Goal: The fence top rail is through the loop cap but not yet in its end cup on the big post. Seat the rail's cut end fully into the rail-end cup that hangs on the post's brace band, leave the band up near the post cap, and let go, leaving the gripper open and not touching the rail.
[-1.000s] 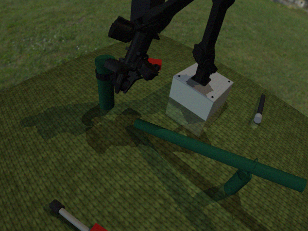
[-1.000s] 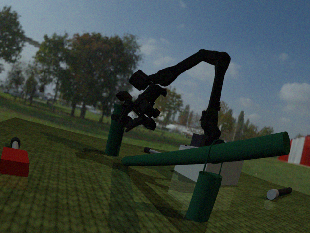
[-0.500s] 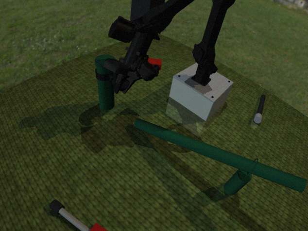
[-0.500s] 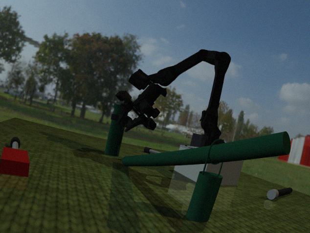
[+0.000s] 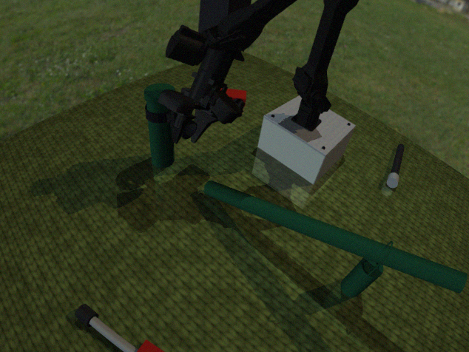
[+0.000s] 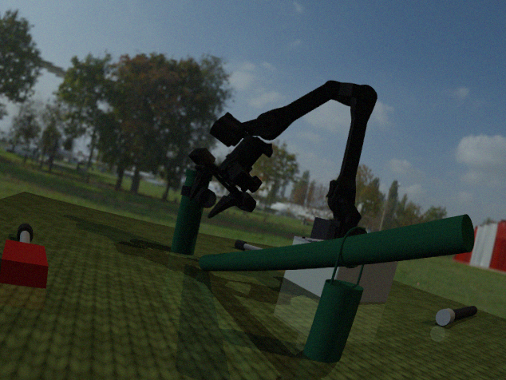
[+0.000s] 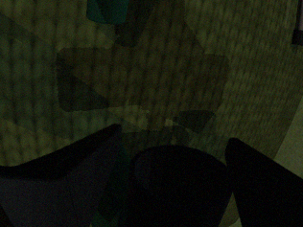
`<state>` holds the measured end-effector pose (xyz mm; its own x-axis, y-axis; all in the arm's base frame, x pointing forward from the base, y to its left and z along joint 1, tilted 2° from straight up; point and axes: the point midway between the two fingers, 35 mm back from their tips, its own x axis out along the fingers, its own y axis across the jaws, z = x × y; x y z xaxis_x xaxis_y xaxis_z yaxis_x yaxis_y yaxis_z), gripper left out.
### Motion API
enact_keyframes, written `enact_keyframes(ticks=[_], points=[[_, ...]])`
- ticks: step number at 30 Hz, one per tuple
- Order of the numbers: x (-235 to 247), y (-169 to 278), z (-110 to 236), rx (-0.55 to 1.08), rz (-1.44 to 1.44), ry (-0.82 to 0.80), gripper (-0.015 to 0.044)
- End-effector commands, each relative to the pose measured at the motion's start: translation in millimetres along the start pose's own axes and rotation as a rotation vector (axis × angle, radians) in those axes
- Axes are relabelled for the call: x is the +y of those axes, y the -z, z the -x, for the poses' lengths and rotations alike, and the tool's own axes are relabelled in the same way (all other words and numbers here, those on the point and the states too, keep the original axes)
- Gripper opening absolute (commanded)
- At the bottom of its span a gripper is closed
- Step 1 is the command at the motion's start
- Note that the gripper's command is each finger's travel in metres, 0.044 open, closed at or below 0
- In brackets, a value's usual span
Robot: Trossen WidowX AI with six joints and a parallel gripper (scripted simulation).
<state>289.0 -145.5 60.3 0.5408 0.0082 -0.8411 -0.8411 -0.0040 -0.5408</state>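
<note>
The green rail (image 5: 322, 228) (image 6: 278, 255) passes through the wire loop on the short post (image 5: 357, 280) (image 6: 333, 322). Its cut end is low, short of the big post (image 5: 160, 143) (image 6: 187, 224), and a teal end (image 7: 107, 11) shows at the wrist view's top. The black brace band (image 5: 155, 114) (image 6: 186, 191) is around the post, a little below its cap. The dark rail-end cup (image 5: 189, 129) (image 6: 208, 198) (image 7: 177, 186) is beside the post, its round mouth empty. My gripper (image 5: 185, 139) (image 6: 206, 207) (image 7: 174, 139) is open around the cup, with a gap at the left finger; contact at the right is unclear.
The pale base box (image 5: 288, 151) (image 6: 302, 282) stands right of the big post. A dark torch-like tool (image 5: 393, 177) (image 6: 453, 314) lies at the right. A red-headed tool (image 5: 113, 333) (image 6: 24, 263) lies at the near left. Another red block (image 5: 237, 95) is behind my gripper.
</note>
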Motion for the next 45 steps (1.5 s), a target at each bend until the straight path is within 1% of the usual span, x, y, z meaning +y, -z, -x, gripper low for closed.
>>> enact_keyframes(ticks=[1, 3, 10, 17, 19, 24, 34, 41, 45], points=[[-7.1, -7.7, 8.6, 0.005, 0.001, 0.007, 0.0394], [-10.8, -14.6, 14.4, 0.005, 0.001, 0.006, 0.044], [-20.4, -36.8, 33.6, 0.004, -0.002, 0.008, 0.044], [-18.5, -37.9, 30.9, -0.004, -0.014, 0.0, 0.044], [-23.3, -46.0, 35.3, -0.005, -0.116, -0.003, 0.044], [-38.2, -77.1, 54.5, -0.008, -0.501, -0.011, 0.044], [-51.7, -135.8, 101.9, -0.017, -1.264, -0.014, 0.044], [-51.4, -154.2, 121.3, -0.026, -1.538, -0.014, 0.044], [-51.4, -154.8, 121.9, -0.027, -1.547, -0.014, 0.044]])
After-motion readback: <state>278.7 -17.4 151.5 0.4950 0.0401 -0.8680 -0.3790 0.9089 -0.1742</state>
